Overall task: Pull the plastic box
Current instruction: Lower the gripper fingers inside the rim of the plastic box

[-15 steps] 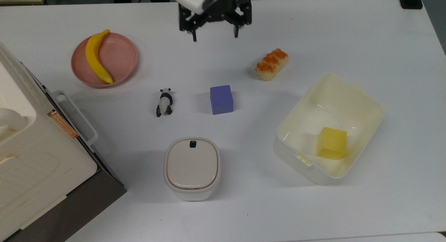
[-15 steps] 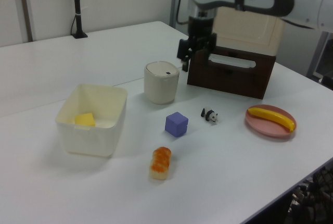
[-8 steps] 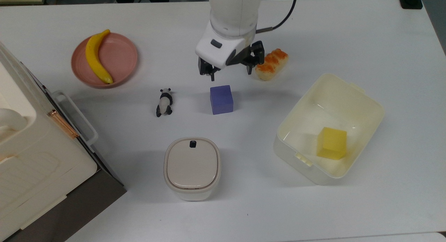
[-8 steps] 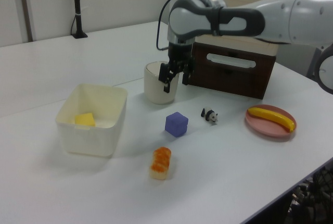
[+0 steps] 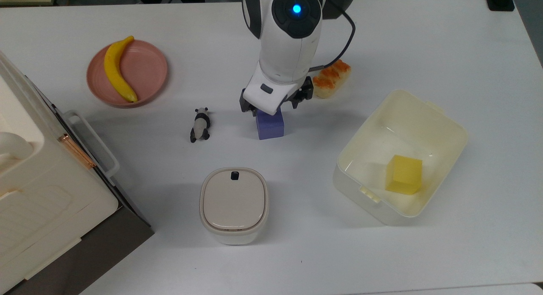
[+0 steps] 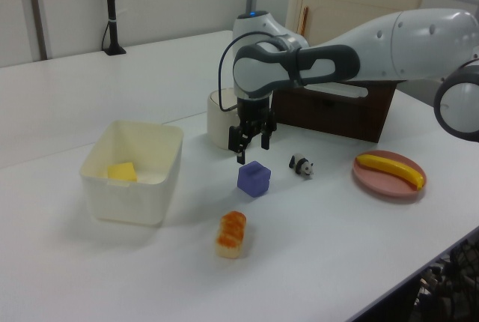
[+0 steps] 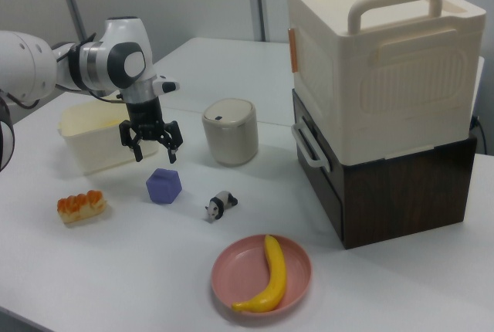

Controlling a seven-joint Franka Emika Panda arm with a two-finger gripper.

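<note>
Since earlier, end effector (image 6: 251, 147) has advanced, spread wide and empty, above purple cube (image 6: 254, 178); approach underway, plastic box (image 6: 133, 171) rim next.

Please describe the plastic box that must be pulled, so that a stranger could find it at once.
On the white table, look toward the top view's right, away from the big white appliance. The plastic box is the large cream, lidless tub holding a yellow cube. The beige canister is smaller, with a lid and black button.
</note>
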